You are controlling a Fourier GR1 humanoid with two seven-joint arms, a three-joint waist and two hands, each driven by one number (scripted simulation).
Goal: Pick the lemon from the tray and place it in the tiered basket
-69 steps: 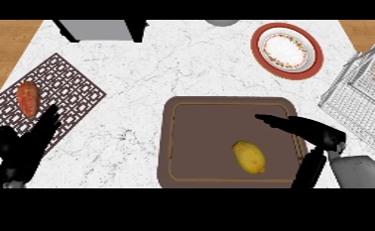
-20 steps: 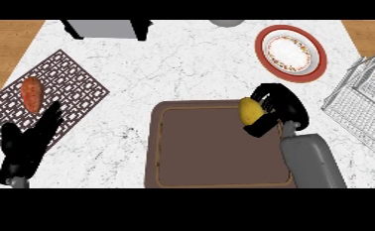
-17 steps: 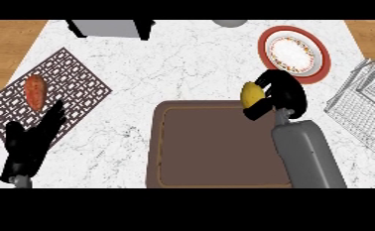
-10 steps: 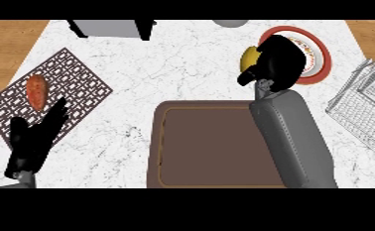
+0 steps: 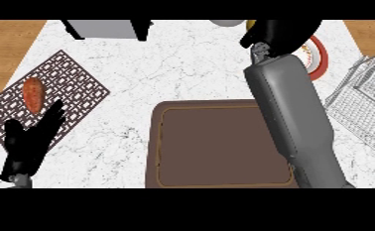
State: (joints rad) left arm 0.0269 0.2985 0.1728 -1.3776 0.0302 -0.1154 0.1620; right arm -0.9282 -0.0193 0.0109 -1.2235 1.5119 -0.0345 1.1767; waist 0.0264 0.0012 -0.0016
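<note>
My right hand (image 5: 284, 32) is raised high at the top of the head view, fingers curled round the lemon (image 5: 250, 25), of which only a yellow sliver shows at the hand's left edge. Its grey forearm (image 5: 293, 116) slants across the right side of the brown tray (image 5: 219, 145) at the counter's front. The white wire tiered basket (image 5: 353, 96) stands at the right edge, to the right of and below the hand. My left hand (image 5: 33, 141) rests open at the lower left.
A red-rimmed plate (image 5: 318, 59) lies partly hidden behind my right hand and forearm. A patterned mat (image 5: 70, 84) at the left carries an orange-red vegetable (image 5: 33, 93). A grey appliance (image 5: 106, 28) and a pale round object (image 5: 227, 23) sit at the back edge.
My right hand took the lemon off the tray and has carried it up and away from me, toward the back right over the plate. The left hand has hardly moved.
</note>
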